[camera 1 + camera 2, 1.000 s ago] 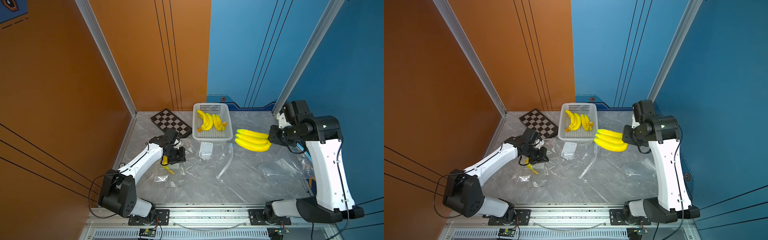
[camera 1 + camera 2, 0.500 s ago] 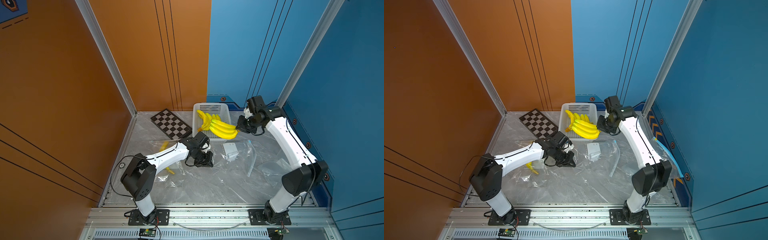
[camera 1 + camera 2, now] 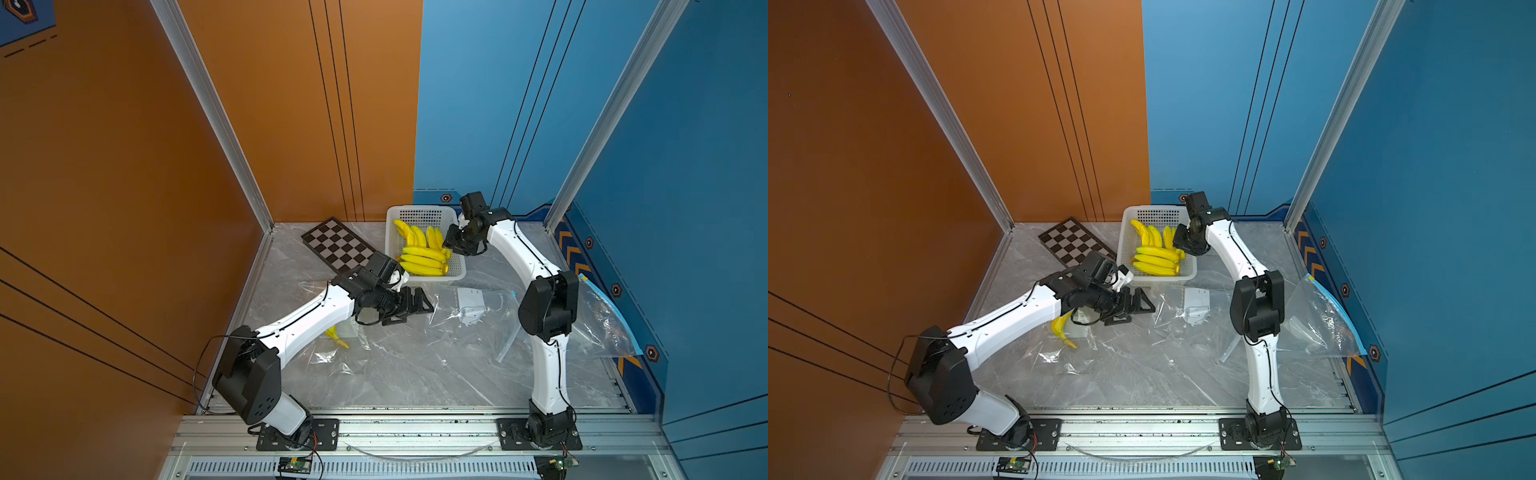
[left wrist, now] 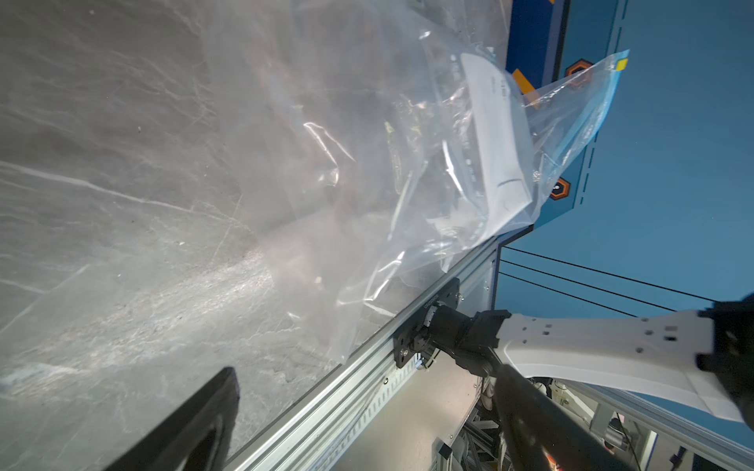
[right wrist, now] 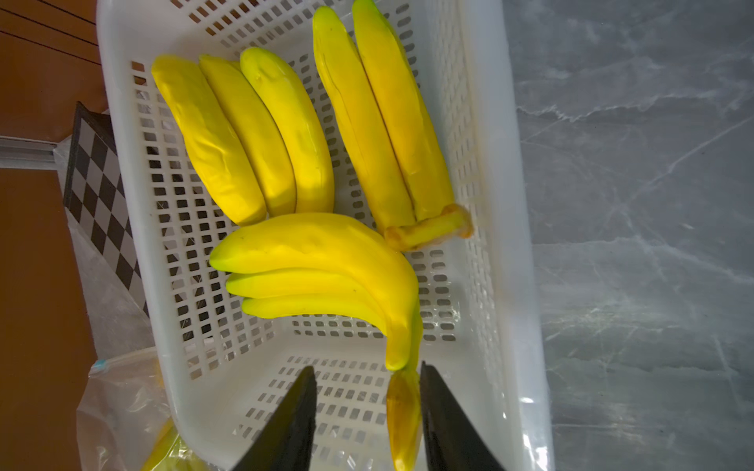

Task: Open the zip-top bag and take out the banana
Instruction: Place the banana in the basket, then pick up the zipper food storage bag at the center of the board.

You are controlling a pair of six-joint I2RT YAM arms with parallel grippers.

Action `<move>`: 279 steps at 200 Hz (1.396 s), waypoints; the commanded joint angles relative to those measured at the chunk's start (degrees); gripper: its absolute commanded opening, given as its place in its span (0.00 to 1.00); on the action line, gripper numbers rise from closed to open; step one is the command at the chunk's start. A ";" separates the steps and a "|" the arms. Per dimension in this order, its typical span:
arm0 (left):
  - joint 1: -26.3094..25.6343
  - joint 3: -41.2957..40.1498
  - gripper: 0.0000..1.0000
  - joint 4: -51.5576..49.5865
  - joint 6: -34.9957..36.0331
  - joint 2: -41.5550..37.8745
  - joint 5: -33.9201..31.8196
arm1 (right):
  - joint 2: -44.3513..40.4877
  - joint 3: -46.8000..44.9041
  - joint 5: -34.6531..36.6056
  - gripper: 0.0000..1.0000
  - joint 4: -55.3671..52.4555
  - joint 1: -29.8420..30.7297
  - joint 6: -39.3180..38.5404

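Observation:
A yellow banana bunch lies in the white basket, beside other bunches. My right gripper is open at the basket's right side. The bunch's stem stands between its fingers, against one and apart from the other. My left gripper is open and empty, well above the table in front of the basket. An empty clear zip-top bag with a white label lies right of it.
Under the left arm, another banana lies in a clear bag. A further clear bag with a blue zip leans on the right wall. A checkerboard lies at the back left.
The right arm carried the banana bunch left into the basket and its jaws have parted from the stem. The left arm moved right to the middle and its jaws have opened wide.

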 commanded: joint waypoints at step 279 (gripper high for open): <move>31.41 -18.04 0.98 -28.95 3.20 -47.15 -4.83 | -0.90 -42.04 -5.78 0.66 60.38 32.83 19.25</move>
